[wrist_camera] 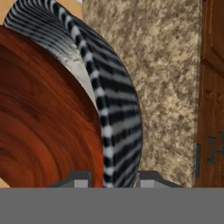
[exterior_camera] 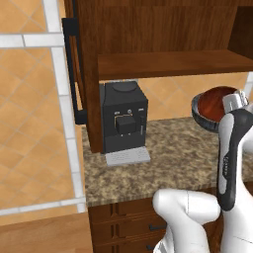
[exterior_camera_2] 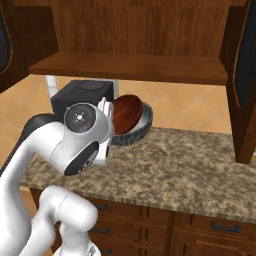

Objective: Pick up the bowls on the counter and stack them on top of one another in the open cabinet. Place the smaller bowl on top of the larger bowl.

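The smaller bowl (wrist_camera: pixel 43 122), glossy reddish-brown, lies nested inside the larger bowl (wrist_camera: pixel 113 109), dark grey and ribbed. My gripper (wrist_camera: pixel 113 180) is shut on the larger bowl's rim, one finger inside the wall and one outside. Both bowls are tipped steeply on edge over the back of the counter (exterior_camera_2: pixel 190 165). From the right base the smaller bowl (exterior_camera_2: pixel 127 112) faces the camera inside the larger bowl (exterior_camera_2: pixel 143 125), beside my hand. The left base view has the smaller bowl (exterior_camera: pixel 217 101) at the right edge, under the open cabinet's shelf (exterior_camera: pixel 173 62).
A black coffee machine (exterior_camera: pixel 123 118) stands on the counter (exterior_camera: pixel 168 158) at the left, below the shelf. The cabinet's left door (exterior_camera: pixel 74 69) with its long black handle stands open, as does the right door (exterior_camera_2: pixel 245 75). Dark drawers (exterior_camera_2: pixel 200 225) run under the counter.
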Controlling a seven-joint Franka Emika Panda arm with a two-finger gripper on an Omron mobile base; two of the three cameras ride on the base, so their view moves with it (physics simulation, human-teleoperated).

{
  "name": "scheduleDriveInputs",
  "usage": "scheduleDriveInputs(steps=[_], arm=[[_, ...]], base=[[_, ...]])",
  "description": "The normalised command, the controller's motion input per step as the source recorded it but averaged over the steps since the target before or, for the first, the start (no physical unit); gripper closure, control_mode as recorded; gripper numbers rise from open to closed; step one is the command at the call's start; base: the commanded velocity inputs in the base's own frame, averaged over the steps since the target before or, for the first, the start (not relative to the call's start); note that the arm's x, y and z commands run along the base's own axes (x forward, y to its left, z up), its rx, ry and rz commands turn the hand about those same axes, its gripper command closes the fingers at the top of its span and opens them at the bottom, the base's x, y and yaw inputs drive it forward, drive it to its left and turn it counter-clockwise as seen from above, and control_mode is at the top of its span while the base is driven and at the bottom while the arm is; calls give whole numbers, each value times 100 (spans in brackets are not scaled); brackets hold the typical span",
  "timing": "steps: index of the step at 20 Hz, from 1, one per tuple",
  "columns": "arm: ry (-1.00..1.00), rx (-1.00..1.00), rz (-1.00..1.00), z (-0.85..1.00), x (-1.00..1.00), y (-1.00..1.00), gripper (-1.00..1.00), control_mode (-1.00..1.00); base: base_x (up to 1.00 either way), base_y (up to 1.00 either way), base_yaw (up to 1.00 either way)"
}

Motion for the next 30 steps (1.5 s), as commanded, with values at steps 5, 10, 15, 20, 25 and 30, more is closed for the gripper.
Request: scheduleDriveInputs(steps=[5, 10, 15, 20, 25, 30], arm=[[-21, 0, 0, 87, -9, 8, 100, -100], [-27, 0, 5, 72, 0, 11, 100, -100], [-31, 0, 6, 52, 7, 28, 100, -100], [-5, 0, 9, 23, 49, 28, 100, -100], [0, 0, 12, 18, 60, 0, 100, -100], [0, -1, 5, 3, 72, 10, 100, -100]], base=[[0, 0, 0], [0, 0, 0], [0, 0, 0], [0, 0, 0], [0, 0, 0], [0, 0, 0]])
